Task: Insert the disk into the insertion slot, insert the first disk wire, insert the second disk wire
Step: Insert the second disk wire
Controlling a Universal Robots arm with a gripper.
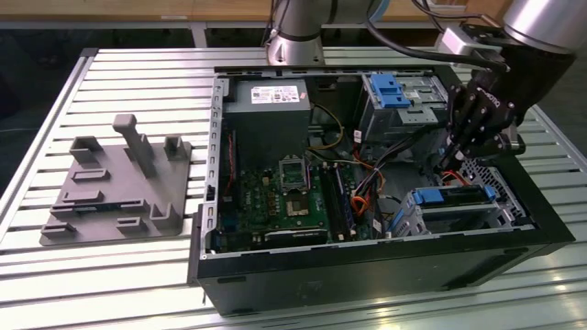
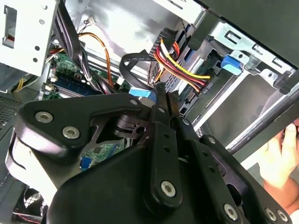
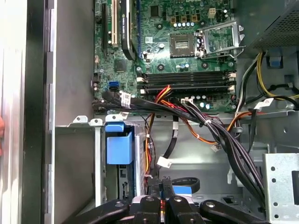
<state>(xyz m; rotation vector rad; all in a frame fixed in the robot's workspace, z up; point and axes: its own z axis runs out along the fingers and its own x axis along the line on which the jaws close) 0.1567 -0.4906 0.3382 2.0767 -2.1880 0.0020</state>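
The disk (image 1: 456, 207), grey in a blue carrier, lies inside the insertion slot (image 1: 502, 199), a perforated silver cage at the near right corner of the open computer case. The carrier's blue tab shows in both wrist views (image 3: 119, 142) (image 2: 231, 64). My gripper (image 1: 447, 167) hangs just above the cage's back end with its black fingers (image 2: 161, 100) pressed together. A black cable with a blue end (image 2: 141, 93) lies right beside the tips (image 3: 163, 184); I cannot tell if it is pinched. A red, yellow and black wire bundle (image 2: 183, 66) runs towards the disk's end.
A taller cage with a blue latch (image 1: 389, 93) stands behind the gripper. The motherboard (image 1: 284, 199), power supply (image 1: 268, 103) and loose wires (image 3: 210, 126) crowd the case. A grey fixture (image 1: 115, 185) sits on the slatted table at the exterior view's left. A hand (image 2: 280, 154) rests at the case edge.
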